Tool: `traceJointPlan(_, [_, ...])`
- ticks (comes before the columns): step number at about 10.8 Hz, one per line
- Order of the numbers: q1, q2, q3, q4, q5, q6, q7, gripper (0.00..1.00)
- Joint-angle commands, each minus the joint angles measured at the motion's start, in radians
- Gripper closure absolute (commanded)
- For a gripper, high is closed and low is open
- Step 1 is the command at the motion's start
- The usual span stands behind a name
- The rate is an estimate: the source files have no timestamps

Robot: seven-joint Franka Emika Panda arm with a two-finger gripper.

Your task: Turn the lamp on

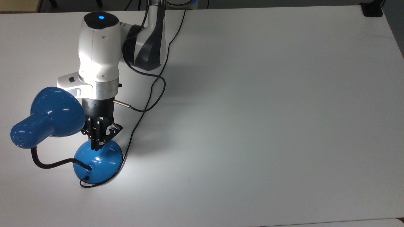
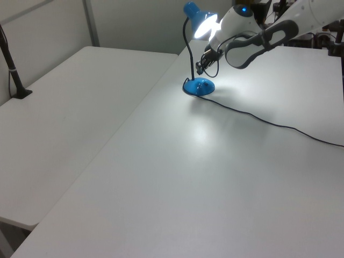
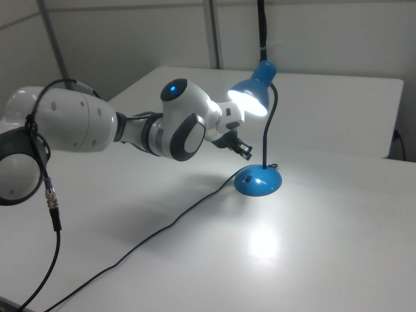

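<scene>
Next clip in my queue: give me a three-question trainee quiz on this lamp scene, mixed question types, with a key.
1. True or false: the lamp is lit.
2. Multiple choice: the gripper is
A. pressed on the lamp's base
B. raised clear above the base
C. holding the shade
3. Short answer: what lies across the table from the base toward the left view's right edge?

Key
1. True; the shade glows and a bright patch falls on the table.
2. B; the right view shows a gap between gripper and base.
3. The thin black cord.
</scene>
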Motion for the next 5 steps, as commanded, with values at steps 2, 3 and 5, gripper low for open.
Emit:
traceJointPlan(2, [0.025,-0.235,-0.001,-0.276,0.000,-0.002,0.025,0.86])
traceJointPlan(3, [0.026,-0.279,-0.001,-0.316,0.000,-0.009,0.040,0.81])
traceJointPlan(5, [0.037,-0.339,-0.001,-0.310,0.000,-0.161,0.074,0.71])
